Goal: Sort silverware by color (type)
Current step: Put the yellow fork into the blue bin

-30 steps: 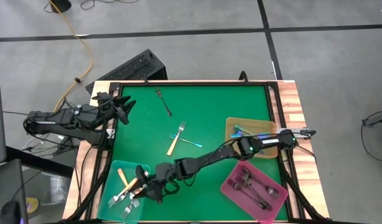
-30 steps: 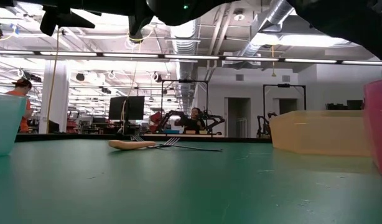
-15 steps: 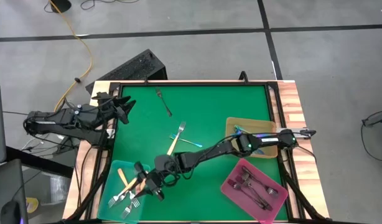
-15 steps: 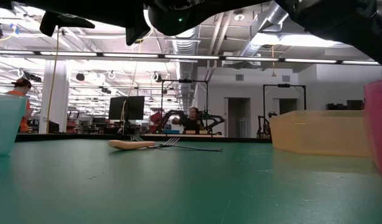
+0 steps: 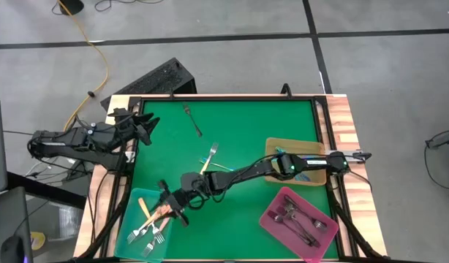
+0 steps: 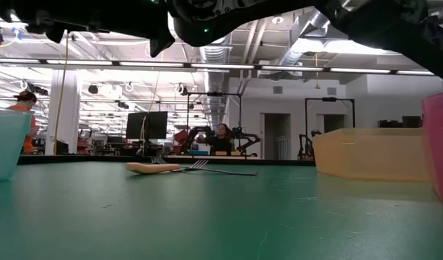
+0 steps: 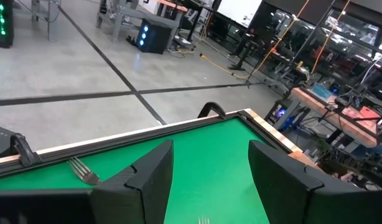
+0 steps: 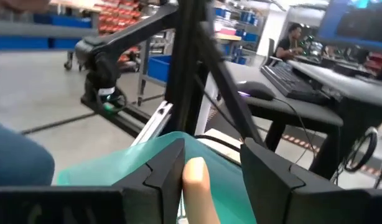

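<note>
The silverware is spread over several spots. A cream-handled fork (image 5: 164, 212) sits between the fingers of the right gripper (image 5: 168, 209), which hangs over the near rim of the teal tray (image 5: 137, 203); the right wrist view shows the pale handle (image 8: 196, 186) between the 2 dark fingers (image 8: 163, 171), which are part open. Just beside that gripper, inside the teal tray, lie more cream-handled forks (image 5: 145, 226), heaped together with tines pointing toward the tray's outer corner. Near the gripper's arm, out on the green mat (image 5: 246, 131), another cream-handled fork (image 5: 206, 162) crosses an iridescent blue fork (image 5: 223, 167); the low view shows this pair (image 6: 178, 167) lying flat. Farther off, toward the mat's far edge, a dark fork (image 5: 192, 119) lies alone; it also shows in the left wrist view (image 7: 83, 172). Well apart from the right gripper, back along its arm, the tan tray (image 5: 272, 155) holds blue forks (image 5: 283, 154) partly hidden by the arm, and the pink tray (image 5: 272, 223) holds several dark forks (image 5: 299, 219).

The left gripper (image 5: 142, 126) waits at the mat's left edge, well apart from every fork, its fingers (image 7: 147, 180) part open and holding nothing.
</note>
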### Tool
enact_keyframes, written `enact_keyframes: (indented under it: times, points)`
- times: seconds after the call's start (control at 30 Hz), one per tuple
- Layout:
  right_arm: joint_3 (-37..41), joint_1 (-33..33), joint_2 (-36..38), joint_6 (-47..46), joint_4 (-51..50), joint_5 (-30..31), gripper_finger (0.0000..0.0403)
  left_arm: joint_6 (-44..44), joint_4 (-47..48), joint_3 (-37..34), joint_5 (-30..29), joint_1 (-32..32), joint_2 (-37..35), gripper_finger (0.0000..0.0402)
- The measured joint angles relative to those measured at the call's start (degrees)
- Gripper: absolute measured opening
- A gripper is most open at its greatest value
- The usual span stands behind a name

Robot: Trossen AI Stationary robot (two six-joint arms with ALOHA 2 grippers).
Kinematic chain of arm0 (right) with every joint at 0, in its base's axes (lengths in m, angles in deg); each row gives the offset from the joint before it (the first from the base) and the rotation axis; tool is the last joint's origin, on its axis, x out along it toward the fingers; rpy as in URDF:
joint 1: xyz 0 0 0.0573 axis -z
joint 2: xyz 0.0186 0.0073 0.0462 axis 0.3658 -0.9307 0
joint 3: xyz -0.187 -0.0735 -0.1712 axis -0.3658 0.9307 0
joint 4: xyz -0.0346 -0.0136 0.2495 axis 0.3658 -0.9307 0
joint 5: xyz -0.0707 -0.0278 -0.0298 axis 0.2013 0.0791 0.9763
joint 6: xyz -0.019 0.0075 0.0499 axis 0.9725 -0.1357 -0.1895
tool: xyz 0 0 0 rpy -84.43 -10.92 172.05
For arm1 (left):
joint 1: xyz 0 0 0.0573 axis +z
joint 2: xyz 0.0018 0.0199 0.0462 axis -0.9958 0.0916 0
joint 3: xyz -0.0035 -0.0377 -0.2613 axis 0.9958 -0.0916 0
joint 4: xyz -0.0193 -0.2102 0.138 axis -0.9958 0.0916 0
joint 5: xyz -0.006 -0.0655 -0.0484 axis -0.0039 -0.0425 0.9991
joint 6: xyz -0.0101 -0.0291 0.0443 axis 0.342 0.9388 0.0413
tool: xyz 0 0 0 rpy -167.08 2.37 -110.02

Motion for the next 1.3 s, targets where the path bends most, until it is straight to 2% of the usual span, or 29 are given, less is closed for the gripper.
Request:
enact_keyframes:
  times: [0.17,0.3,0.5,0.73,0.87,1.0,1.13,1.3]
  points:
    - [0.00,1.60,0.17,-7.18,-0.26,1.44,0.0175,0.10,-0.01,0.00,0.38,-0.01,0.00,0.0192]
    - [0.00,2.36,0.17,-8.94,-0.79,1.43,0.0175,0.10,-0.01,0.00,0.38,-0.01,0.00,0.0192]
    - [0.00,2.27,0.17,-10.04,-4.93,-5.46,0.0175,0.10,0.04,0.00,0.37,0.00,0.02,0.0192]
    - [0.02,2.22,0.17,-10.01,-7.17,-3.91,0.0175,0.61,0.42,0.00,0.29,-0.01,0.02,0.0192]
    - [0.02,2.18,1.12,-9.41,-9.06,-0.51,0.0175,2.52,0.99,0.00,1.44,0.00,0.02,0.0192]
    - [0.07,1.75,2.63,-5.29,-13.91,4.11,0.0175,5.42,0.90,0.00,6.03,0.01,0.39,0.0192]
    - [-0.02,1.38,3.14,-0.92,-14.77,6.91,0.0175,4.78,-1.03,0.00,13.77,-0.01,2.29,0.0192]
    - [0.00,1.37,3.03,-1.12,-14.66,7.02,0.0175,-4.10,-15.24,0.00,28.40,-0.03,8.82,0.0192]
